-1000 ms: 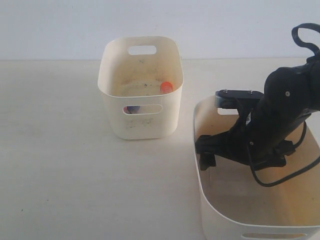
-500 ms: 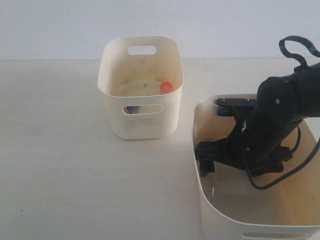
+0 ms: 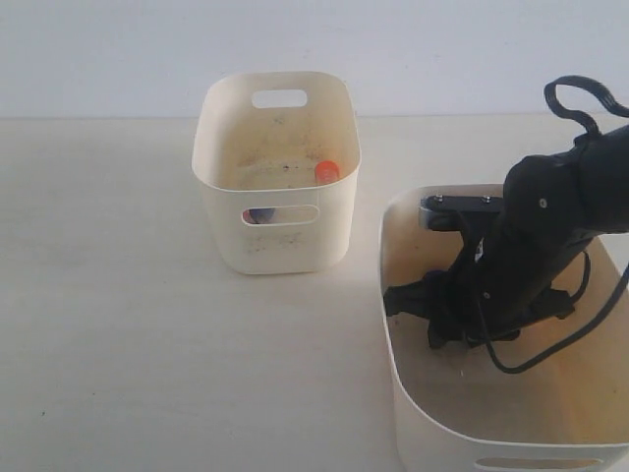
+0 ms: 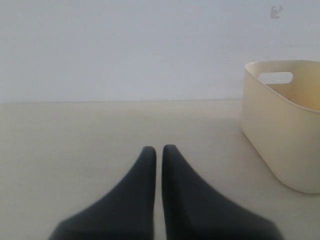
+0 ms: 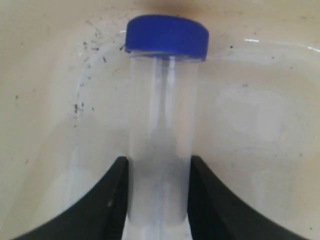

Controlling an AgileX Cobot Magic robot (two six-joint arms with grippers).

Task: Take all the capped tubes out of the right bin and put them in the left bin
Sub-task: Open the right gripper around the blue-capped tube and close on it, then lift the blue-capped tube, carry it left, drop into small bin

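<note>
In the right wrist view a clear capped tube [image 5: 161, 125] with a blue cap [image 5: 166, 36] lies on the floor of the right bin [image 5: 260, 125]. My right gripper [image 5: 159, 170] is shut on the tube's lower part, a finger pressed against each side. In the exterior view this gripper [image 3: 418, 320] is low inside the right bin [image 3: 423, 433], and the arm hides the tube. The left bin [image 3: 211, 108] holds a tube with an orange cap [image 3: 327, 171], and a blue cap [image 3: 259, 214] shows through its handle slot. My left gripper [image 4: 159, 150] is shut and empty above the table.
The left bin [image 4: 280, 130] stands off to one side of the left gripper, which hovers over a pale table [image 4: 75, 135]. A white wall [image 3: 98, 49] runs along the back. The right arm's black cable [image 3: 580, 93] loops above the right bin.
My right gripper has sunk lower into the right bin and its fingers have closed in on the blue-capped tube. The left bin has not moved.
</note>
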